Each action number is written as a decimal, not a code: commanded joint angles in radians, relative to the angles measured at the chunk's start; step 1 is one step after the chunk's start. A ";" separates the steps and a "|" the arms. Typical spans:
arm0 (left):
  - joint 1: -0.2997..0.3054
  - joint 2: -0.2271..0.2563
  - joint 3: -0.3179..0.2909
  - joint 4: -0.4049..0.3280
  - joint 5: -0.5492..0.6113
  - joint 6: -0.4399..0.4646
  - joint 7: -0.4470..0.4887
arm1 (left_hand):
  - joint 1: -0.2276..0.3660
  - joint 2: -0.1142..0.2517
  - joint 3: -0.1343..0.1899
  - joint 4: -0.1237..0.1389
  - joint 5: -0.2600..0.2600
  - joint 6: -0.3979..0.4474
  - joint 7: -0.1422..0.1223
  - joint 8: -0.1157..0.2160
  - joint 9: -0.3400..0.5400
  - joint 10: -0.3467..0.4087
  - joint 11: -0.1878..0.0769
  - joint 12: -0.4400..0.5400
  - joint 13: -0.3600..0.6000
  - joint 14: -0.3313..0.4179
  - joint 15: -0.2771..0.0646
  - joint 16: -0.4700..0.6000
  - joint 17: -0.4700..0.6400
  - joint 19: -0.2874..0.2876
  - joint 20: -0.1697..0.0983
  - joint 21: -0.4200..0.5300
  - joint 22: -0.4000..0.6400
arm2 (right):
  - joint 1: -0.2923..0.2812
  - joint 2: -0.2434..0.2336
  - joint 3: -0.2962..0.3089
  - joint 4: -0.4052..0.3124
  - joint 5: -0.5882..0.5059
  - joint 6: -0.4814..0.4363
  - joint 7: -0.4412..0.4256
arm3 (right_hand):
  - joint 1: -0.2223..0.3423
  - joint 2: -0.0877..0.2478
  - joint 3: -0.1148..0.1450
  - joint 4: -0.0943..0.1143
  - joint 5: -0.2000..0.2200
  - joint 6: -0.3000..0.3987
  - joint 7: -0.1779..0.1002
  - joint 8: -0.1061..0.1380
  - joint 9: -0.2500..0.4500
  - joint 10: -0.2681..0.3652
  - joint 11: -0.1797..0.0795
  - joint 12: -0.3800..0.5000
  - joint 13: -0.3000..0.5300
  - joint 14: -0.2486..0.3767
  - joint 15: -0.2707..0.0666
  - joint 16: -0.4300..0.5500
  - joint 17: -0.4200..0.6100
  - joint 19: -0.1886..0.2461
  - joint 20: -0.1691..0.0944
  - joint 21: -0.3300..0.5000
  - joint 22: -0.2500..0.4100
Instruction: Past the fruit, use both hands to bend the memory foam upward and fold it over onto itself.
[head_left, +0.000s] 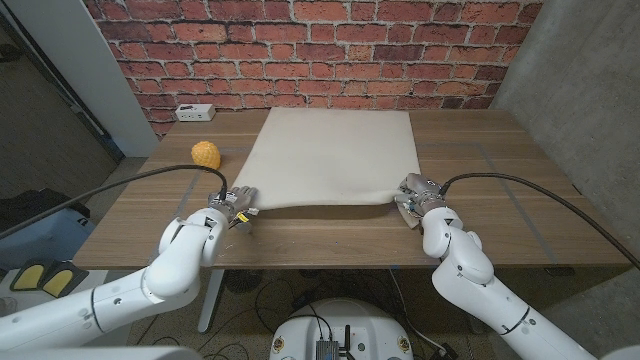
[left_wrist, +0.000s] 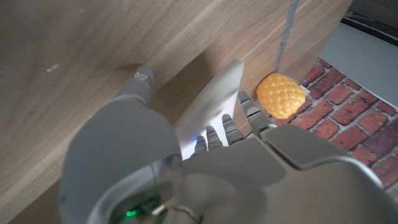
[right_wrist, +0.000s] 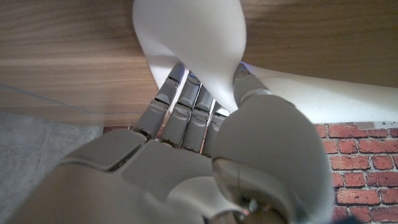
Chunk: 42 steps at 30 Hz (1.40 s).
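The big pale memory foam (head_left: 335, 158) lies on the wooden table (head_left: 500, 200), and it stretches away from both hands toward the brick wall (head_left: 300, 50). Each hand is at one near corner of it. The left hand (head_left: 230, 205) is at the near left corner, and in the left wrist view its fingers (left_wrist: 230, 127) sit on one side of the foam edge (left_wrist: 211, 106) with the thumb on the other side, but it is open and does not pinch the corner yet. The right hand (head_left: 415, 195) has the near right corner, and in the right wrist view the foam (right_wrist: 193, 43) curls up between the fingers (right_wrist: 180, 106) and the thumb, so it holds that corner. Between the two hands the near edge of the foam looks a little lifted and wavy. Both hands look about the same way in from the table's front, so neither is closer to the foam than the other. The yellow fruit (head_left: 206, 154) sits just past the left hand and out to its side, near the foam but not touching it. I think the fold has to go up and away from the hands, toward the far edge by the wall, with both corners rising together so the foam does not twist.
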 joint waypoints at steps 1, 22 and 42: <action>0.132 -0.288 -0.110 0.265 0.533 0.108 0.476 | 0.014 -0.020 -0.026 0.006 -0.008 0.086 -0.022 0.018 0.004 0.081 -0.032 0.015 0.004 0.091 -0.100 0.006 0.002 0.082 -0.027 0.026 0.008 | -0.064 -0.096 0.129 -0.040 0.433 0.148 -0.132 | 0.010 0.004 0.007 -0.008 0.001 0.075 0.004 -0.001 0.007 0.002 -0.006 0.008 0.006 -0.011 -0.061 0.003 0.003 -0.001 0.001 0.003 0.005; 0.184 -0.272 -0.218 0.159 0.181 0.026 0.855 | 0.100 0.193 0.139 0.048 -0.080 1.080 -0.047 0.200 0.015 1.076 -0.071 0.175 0.065 0.700 -0.200 0.012 0.018 0.246 -0.090 0.279 0.068 | -0.024 -0.274 0.034 -0.144 0.559 -0.012 -0.290 | 0.007 -0.003 0.027 -0.014 0.006 0.072 -0.008 -0.015 0.011 -0.031 -0.016 0.006 0.019 -0.046 -0.068 -0.041 -0.008 -0.003 0.014 0.003 0.005; 0.199 -0.339 -0.296 -0.034 -0.112 0.023 0.725 | 0.170 0.172 0.171 -0.015 -0.093 1.185 0.132 0.243 0.053 1.183 -0.032 0.268 0.175 0.802 -0.181 0.012 0.009 0.275 -0.039 0.368 0.074 | 0.275 -0.436 -0.351 -0.340 0.456 -0.527 -0.207 | -0.064 -0.191 0.092 -0.015 0.026 -0.665 -0.117 -0.233 0.004 -0.695 -0.052 -0.300 -0.021 -0.543 0.021 -0.391 -0.138 -0.175 0.094 -0.072 -0.001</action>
